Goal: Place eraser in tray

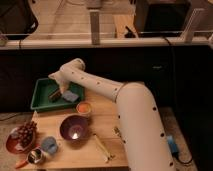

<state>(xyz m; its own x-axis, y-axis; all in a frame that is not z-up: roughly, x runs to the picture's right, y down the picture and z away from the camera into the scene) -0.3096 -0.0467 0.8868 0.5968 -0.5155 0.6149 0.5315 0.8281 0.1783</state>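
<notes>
The eraser [54,94] is inside the green tray [42,96], near its middle, a dark oblong block set at a slant. The gripper [61,89] is down in the tray, right at the eraser's upper end; I cannot tell whether it is spread or pinching the block. A blue object [71,96] sits in the tray just beside the eraser. On the desk [107,125], a small orange bowl [84,106] stands just outside the tray's near rim, and a purple bowl [75,128] stands farther from the tray.
</notes>
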